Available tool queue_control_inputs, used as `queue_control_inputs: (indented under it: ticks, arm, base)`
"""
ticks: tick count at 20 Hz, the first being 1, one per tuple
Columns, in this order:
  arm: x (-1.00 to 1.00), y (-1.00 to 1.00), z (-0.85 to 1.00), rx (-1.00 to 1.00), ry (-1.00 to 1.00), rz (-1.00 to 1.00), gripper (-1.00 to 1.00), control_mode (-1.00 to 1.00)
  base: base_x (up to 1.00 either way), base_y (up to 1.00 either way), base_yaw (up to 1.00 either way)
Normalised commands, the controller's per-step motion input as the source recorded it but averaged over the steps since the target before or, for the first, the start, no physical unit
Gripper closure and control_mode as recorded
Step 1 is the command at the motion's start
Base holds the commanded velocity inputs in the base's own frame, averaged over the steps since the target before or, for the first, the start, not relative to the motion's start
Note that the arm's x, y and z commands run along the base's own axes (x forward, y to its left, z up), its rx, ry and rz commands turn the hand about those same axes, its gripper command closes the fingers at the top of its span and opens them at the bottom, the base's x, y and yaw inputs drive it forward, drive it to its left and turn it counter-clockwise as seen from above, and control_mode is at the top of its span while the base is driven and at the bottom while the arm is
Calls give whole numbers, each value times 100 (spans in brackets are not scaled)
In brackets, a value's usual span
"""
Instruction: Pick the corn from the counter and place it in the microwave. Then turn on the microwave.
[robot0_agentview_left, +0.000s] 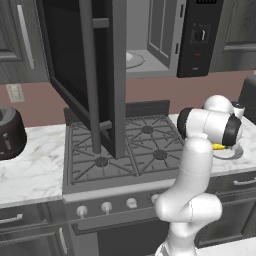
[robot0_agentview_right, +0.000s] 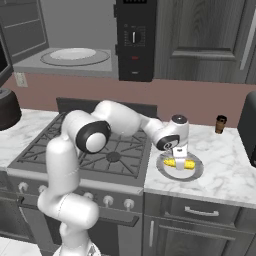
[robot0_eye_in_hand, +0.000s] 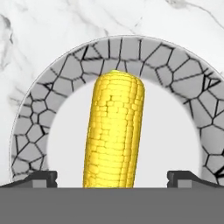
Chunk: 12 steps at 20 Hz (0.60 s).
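A: Status? Start with the big stuff.

B: Microwave (robot0_agentview_left: 150, 40) door hangs wide open over the stove (robot0_agentview_left: 125, 150), grey cavity with its turntable plate (robot0_agentview_right: 74, 55) holds no corn. Control panel with the knob (robot0_agentview_right: 134, 36) looks untouched, as far as I can judge.

A: Tabletop?

B: White marble tabletop (robot0_agentview_right: 225, 170) right of the stove carries a round plate (robot0_eye_in_hand: 39, 113) with a cracked-stone rim. Small brown bottle (robot0_agentview_right: 220, 124) stands well apart, back by the wall.

A: Corn?

B: Corn (robot0_eye_in_hand: 114, 131) lies flat on that plate, not lifted. Gripper (robot0_agentview_right: 179, 159) hovers right over it; hand view has the cob running between the two fingertips (robot0_eye_in_hand: 41, 178), one either side.

A: Jaws?

B: Fully apart, nothing held. Whether the tips touch the plate, can't tell.

A: So how far in?

B: Early. Approach looks done. Left: close on the cob, lift, carry it into the cavity, shut the door, turn it on.
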Motion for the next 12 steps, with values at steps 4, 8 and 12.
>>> queue_control_inputs:
  ticks: [4,8,12]
  arm:
    - [5,-7,-14,0,0,0,-100,-100]
    - [0,-6,-17,0,0,0,-100,-100]
    - [7,0,-19,0,0,0,-100,-100]
  base:
    - [0,0,0]
    - [0,0,0]
    - [0,0,0]
